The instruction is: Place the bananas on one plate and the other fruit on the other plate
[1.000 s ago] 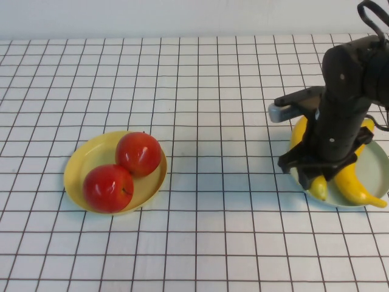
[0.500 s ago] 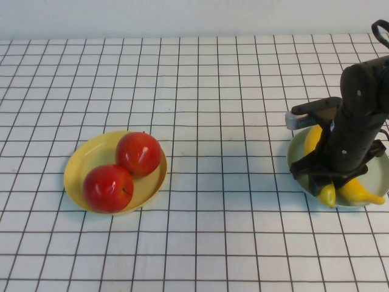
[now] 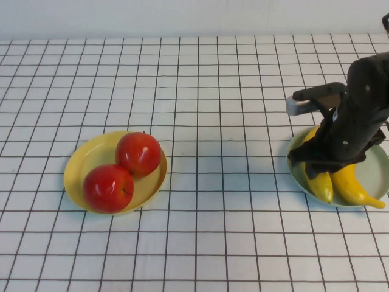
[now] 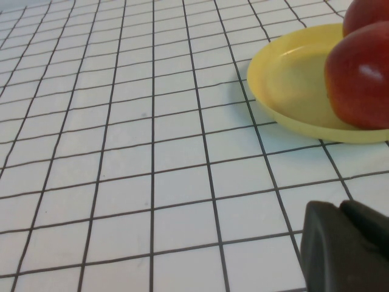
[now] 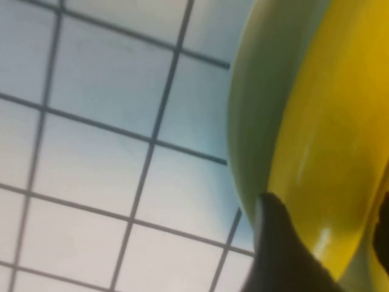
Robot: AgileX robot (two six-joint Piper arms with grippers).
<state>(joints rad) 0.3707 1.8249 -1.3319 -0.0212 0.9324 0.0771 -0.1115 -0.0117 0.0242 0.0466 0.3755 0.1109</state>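
Observation:
Two yellow bananas [image 3: 322,182] [image 3: 355,185] lie side by side on the pale blue-green plate [image 3: 380,170] at the right. My right gripper [image 3: 322,165] is closed on the nearer banana, with one finger on each side of it. In the right wrist view the banana [image 5: 328,134] fills the space between the fingers of the right gripper [image 5: 328,243], above the plate rim [image 5: 252,121]. Two red fruits [image 3: 138,153] [image 3: 108,187] sit on the pale yellow plate [image 3: 79,167] at the left. My left gripper [image 4: 343,243] is shut, low over the cloth near the yellow plate [image 4: 292,91] and a red fruit [image 4: 358,79].
The table is covered by a white cloth with a black grid [image 3: 219,91]. A pale wall runs along the far edge. The left arm is out of the high view.
My right gripper is still closed on the nearer banana at the blue-green plate, and has moved sideways slightly. The red fruits and yellow plate have not moved.

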